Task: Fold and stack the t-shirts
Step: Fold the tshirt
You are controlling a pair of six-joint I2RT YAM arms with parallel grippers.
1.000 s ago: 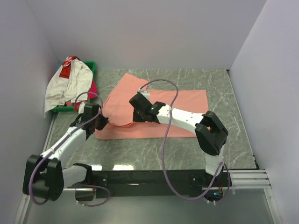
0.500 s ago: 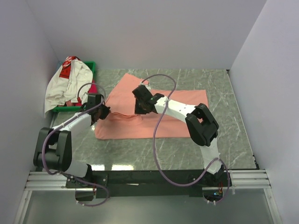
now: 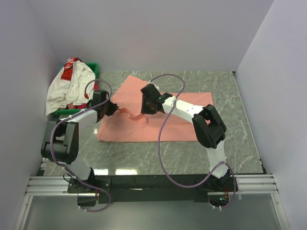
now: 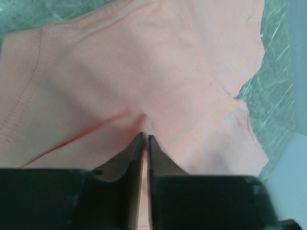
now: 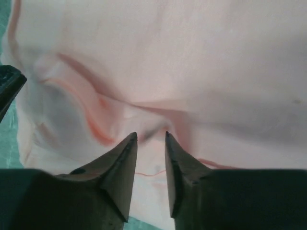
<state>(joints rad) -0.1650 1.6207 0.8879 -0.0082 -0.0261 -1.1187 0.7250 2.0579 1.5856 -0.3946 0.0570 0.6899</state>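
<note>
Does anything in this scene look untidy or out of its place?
Yes, two things. The white shirt lies crumpled on the tray and hangs over its left rim. The salmon shirt is not flat: near its left edge the cloth is bunched into a raised wrinkle.

Magenta shirt point(image 3: 95, 91) mostly hidden under white shirt point(image 3: 72, 85)

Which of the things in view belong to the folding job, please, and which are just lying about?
Job:
- salmon-pink t-shirt
- white t-shirt with red patch
- magenta t-shirt

Lying about:
- green tray
- marble table
</note>
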